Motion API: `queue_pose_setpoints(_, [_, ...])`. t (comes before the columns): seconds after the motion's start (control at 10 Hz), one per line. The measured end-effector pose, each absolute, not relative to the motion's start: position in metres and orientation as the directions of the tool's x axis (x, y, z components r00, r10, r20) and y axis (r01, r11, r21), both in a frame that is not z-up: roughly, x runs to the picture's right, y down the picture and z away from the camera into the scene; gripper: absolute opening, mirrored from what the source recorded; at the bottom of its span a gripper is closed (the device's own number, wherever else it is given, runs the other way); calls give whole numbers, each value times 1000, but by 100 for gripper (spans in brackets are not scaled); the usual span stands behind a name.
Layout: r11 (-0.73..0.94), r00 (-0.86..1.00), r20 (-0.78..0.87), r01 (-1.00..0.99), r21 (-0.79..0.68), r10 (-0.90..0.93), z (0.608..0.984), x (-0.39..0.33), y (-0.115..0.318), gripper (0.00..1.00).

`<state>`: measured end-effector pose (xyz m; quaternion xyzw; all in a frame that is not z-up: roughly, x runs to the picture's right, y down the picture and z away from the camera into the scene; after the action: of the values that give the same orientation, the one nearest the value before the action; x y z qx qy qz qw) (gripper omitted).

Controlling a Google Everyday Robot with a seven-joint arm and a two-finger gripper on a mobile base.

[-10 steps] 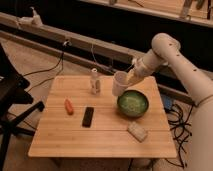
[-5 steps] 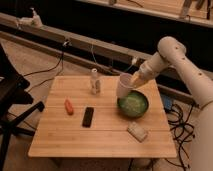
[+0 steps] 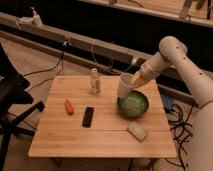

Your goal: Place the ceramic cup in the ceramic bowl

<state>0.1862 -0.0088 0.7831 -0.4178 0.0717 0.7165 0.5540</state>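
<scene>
The white ceramic cup (image 3: 124,86) hangs in my gripper (image 3: 133,79), tilted, just above the far left rim of the ceramic bowl (image 3: 133,104). The bowl is round with a dark green rim and a speckled lighter green inside, and it sits at the right side of the wooden table (image 3: 100,135). My white arm (image 3: 172,57) reaches in from the right. My gripper is shut on the cup's upper rim.
A small slim pale bottle (image 3: 94,81) stands at the table's back middle. An orange carrot-like piece (image 3: 68,106) and a black phone-like slab (image 3: 88,116) lie left of the bowl. A pale sponge-like block (image 3: 137,131) lies in front of the bowl. A dark chair (image 3: 12,100) stands at the left.
The arm has carried the cup to the right and a little down, staying near the bowl's left rim.
</scene>
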Motion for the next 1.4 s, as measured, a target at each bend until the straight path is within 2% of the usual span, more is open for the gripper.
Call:
queue_pose_setpoints(1.2, [-388,-57,-685,-856,-340,727,788,186,-3,27])
queue_pose_setpoints(1.4, [-381,-55,-688,-863,-332,723,799,180,0,27])
